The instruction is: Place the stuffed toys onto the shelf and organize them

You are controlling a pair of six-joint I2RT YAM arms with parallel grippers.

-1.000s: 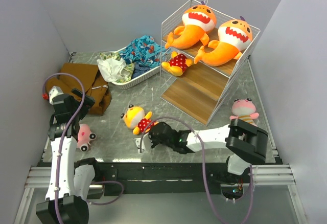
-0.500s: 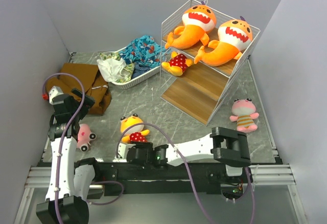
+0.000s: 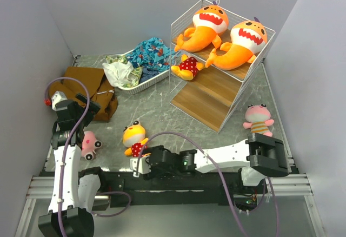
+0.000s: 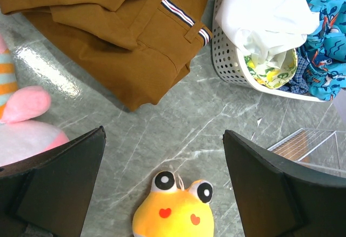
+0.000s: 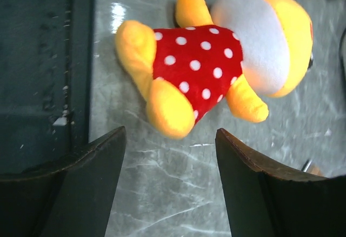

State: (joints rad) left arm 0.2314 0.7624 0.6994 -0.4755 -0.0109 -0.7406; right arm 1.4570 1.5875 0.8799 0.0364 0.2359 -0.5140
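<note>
On my feed a brown cloth [image 3: 89, 88] lies folded at the far left of the grey marbled table [image 3: 162, 110], just left of a low white oval basket [image 3: 142, 87]. I see blue patterned clothes [image 3: 152, 53] heaped at the basket's right end and a crumpled white-and-green garment [image 3: 121, 72] at its left.

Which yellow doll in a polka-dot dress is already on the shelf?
The far doll, by the orange sharks; the near doll lies on the table.

Two orange shark plushes [image 3: 205, 28], two polka-dot dolls [image 3: 134, 138], two pink striped plushes [image 3: 258, 119], one shelf [image 3: 208, 99], one basket [image 3: 143, 87], one brown cloth [image 3: 89, 85].
</note>
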